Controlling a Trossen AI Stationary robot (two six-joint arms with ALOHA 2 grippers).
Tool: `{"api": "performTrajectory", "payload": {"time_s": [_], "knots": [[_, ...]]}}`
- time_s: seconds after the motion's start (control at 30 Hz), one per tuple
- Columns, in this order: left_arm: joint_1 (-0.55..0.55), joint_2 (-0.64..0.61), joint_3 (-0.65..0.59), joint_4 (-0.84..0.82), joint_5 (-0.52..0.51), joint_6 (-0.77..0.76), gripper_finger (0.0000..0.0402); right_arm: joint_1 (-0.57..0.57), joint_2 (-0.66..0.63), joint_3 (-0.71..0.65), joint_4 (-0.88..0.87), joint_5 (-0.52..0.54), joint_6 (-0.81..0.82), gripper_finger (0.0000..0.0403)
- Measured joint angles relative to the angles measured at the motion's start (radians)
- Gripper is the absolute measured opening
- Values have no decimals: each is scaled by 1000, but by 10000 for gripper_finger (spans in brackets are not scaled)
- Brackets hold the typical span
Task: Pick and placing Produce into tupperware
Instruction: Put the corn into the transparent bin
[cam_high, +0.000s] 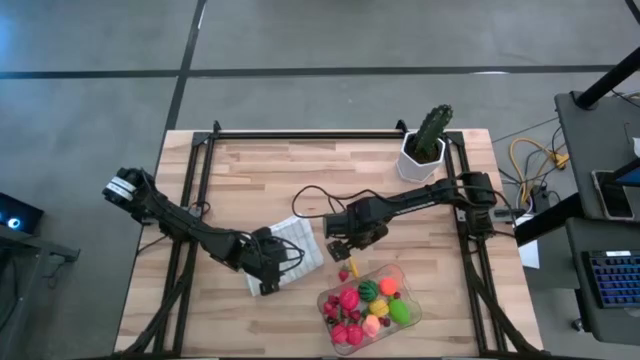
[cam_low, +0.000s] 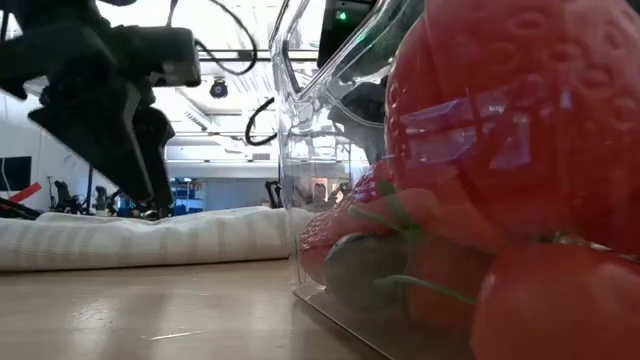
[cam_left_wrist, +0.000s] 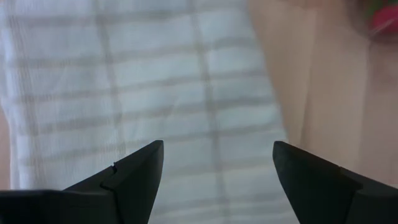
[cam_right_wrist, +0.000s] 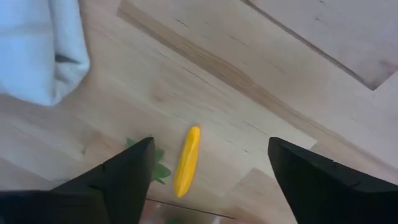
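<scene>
Wooden table (cam_high: 240, 180), viewed from overhead. Largest task item: the clear tupperware (cam_high: 404, 281) sits near the table's 5 o'clock edge, already well stocked with produce (cam_high: 362, 305) — a heap of red, pink, green, yellow and orange pieces, perhaps 10 or more, hard to count. From table height the container wall fills the right half of the frame, with red strawberry-like pieces pressed against it. Judgement: most of the task looks done. Next in size, the white checked cloth (cam_high: 296, 248) lies folded toward 9 o'clock of the container, close by but apart. The cactus pot (cam_high: 421, 158) stands far off at 12 o'clock, not part of the job. Left gripper (cam_left_wrist: 217, 163) hangs over the cloth, fingers spread, nothing between them; it is moving. Right gripper (cam_right_wrist: 209, 163) hovers just at 11 o'clock of the tupperware, fingers spread wide and empty, aimed down at the table. Smallest item: 1 slim yellow piece (cam_right_wrist: 186, 160), like a tiny banana or pepper, lies on bare wood outside the container, between the spread fingers in the right wrist view, with a bit of green leaf (cam_right_wrist: 159, 168) just beside it. Overhead it shows as a small speck touching or nearly touching the container's 11 o'clock rim. Left to do, as far as visible: this stray piece and the red strawberry the green leaf belongs to.
</scene>
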Motion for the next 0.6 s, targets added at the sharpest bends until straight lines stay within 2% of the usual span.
{"api": "performTrajectory", "payload": {"time_s": [0.27, 0.6], "knots": [[6, -1, -44, 0, -3, 1, 286, 3, 0, -17, 24, 1, 76, 265], [47, -1, -47, 1, 0, 71, 286, 42, 0, -51, 85, -6, 155, 251]]}}
